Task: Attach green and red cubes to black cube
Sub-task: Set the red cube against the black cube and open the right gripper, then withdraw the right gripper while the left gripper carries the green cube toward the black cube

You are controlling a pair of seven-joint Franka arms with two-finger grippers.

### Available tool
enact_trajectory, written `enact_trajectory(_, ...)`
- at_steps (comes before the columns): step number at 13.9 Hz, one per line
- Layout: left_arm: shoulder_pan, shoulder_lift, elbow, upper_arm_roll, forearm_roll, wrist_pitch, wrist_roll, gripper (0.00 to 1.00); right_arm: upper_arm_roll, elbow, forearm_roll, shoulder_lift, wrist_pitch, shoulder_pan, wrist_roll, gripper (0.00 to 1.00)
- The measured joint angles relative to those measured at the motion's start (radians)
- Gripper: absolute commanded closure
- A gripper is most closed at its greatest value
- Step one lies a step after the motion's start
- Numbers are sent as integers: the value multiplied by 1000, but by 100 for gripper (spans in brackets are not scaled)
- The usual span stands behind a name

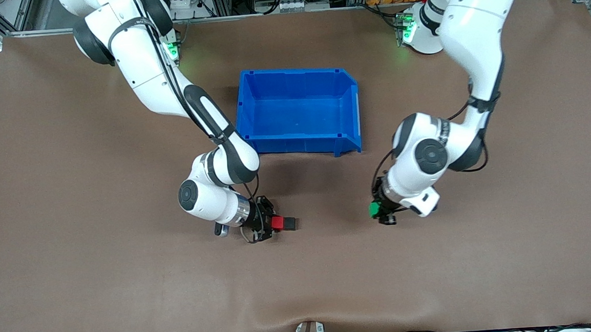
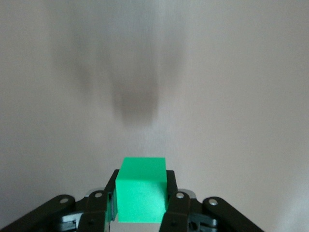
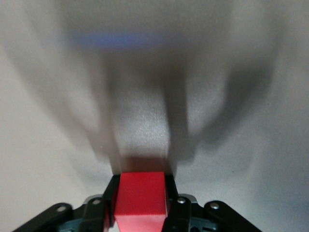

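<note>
We're seeing the right pincer [image 1: 280, 223] clamping the red cube [image 1: 277, 223], with the black cube [image 1: 289, 223] touching its outer face, low over the worktop [image 1: 77, 282] nearer the camera than the blue bin [image 1: 300, 112]. The left pincer [image 1: 378, 210] is squeezing the green cube [image 1: 374, 210], toward the bin's left-arm side.

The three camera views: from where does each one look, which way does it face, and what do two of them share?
Front view: high across the table, facing both arm bases; shows the brown table, blue plastic bin, both arms.
Left wrist view: on the left wrist, looking along its left gripper, shut on the small bright green cube.
Right wrist view: on the right wrist; right gripper shut on the small bright red cube.
Shared: both cubes also appear in front view.
</note>
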Motion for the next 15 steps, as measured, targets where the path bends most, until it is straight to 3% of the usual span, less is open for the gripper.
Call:
enact_trajectory(6, -55, 90, 116, 1, 0, -8, -93, 100, -27, 41, -146, -23, -44, -42, -1, 0)
enact_trajectory(9, -101, 153, 179, 2, 0, -7, -102, 100, -34, 67, -246, -104, -282, -152, -86, 0)
enact_trajectory(13, -150, 186, 242, 2, 0, -6, -107, 100, -39, 97, -297, -222, -668, -340, -357, 0)
enact_trajectory(15, -179, 210, 270, 10, 0, 17, -127, 100, -38, 128, -398, -286, -808, -415, -522, 0)
